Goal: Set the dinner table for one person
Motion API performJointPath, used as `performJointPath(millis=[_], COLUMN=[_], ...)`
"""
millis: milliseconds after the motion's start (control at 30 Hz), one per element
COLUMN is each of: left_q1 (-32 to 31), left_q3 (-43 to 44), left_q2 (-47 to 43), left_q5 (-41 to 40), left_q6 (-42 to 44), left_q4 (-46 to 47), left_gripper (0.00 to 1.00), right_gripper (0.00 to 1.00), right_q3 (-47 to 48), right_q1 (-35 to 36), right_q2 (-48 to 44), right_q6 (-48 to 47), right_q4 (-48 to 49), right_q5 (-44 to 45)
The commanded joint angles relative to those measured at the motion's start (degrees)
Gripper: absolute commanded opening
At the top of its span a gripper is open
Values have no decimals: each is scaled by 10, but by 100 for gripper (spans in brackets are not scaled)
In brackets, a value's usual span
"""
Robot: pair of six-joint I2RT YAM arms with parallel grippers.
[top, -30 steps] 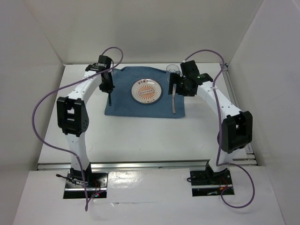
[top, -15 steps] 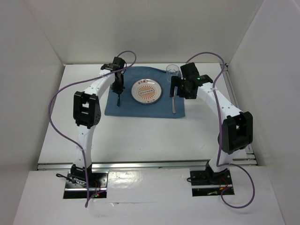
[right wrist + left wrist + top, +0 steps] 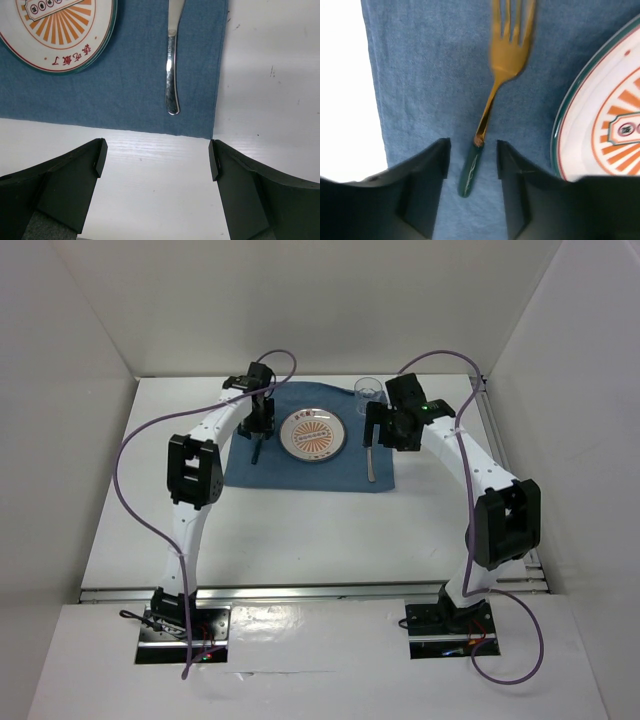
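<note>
A blue cloth (image 3: 300, 472) lies on the white dinner table (image 3: 300, 540). On it sits a plate (image 3: 313, 434) with an orange sunburst. A fork (image 3: 487, 107) with gold tines and a dark green handle lies on the cloth left of the plate (image 3: 605, 120). My left gripper (image 3: 472, 150) is open, low over the cloth, its jaws either side of the handle without touching it. A silver knife (image 3: 171, 75) lies on the cloth right of the plate (image 3: 60, 35). My right gripper (image 3: 156, 152) is wide open and empty, over bare table just in front of the cloth's edge.
A clear glass (image 3: 367, 390) stands at the cloth's far right corner, behind my right gripper (image 3: 385, 425). White walls enclose the table on the left, back and right. A metal rail (image 3: 510, 480) runs along the right edge.
My left gripper moved right with the fork, from the cloth's left edge to beside the plate; its jaws now stand apart around the handle. The right arm has barely moved.
</note>
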Motion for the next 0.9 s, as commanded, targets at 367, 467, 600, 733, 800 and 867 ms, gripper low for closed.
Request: performJointPath(millis=[367, 467, 600, 733, 800, 867], left_q1=[-3, -3, -3, -3, -3, -3], left_q3=[-8, -49, -136, -250, -327, -377], left_q2=[-190, -254, -377, -504, -577, -617], left_q5=[-10, -15, -9, 20, 32, 53], left_q6=[-19, -32, -32, -32, -32, -32], left_q4=[6, 6, 43, 95, 131, 151], left_gripper=[69, 69, 66, 65, 65, 65], right_gripper=[97, 97, 98, 100, 100, 100], right_q3=[-4, -4, -18, -61, -90, -103], right_q1=[-3, -3, -3, -3, -8, -8], right_q2=[-72, -88, -114, -158, -190, -205], right_q6=[9, 15, 34, 60, 76, 81], right_q4=[-34, -41, -41, -9, 17, 24], right_q5=[36, 42, 53, 58, 64, 77])
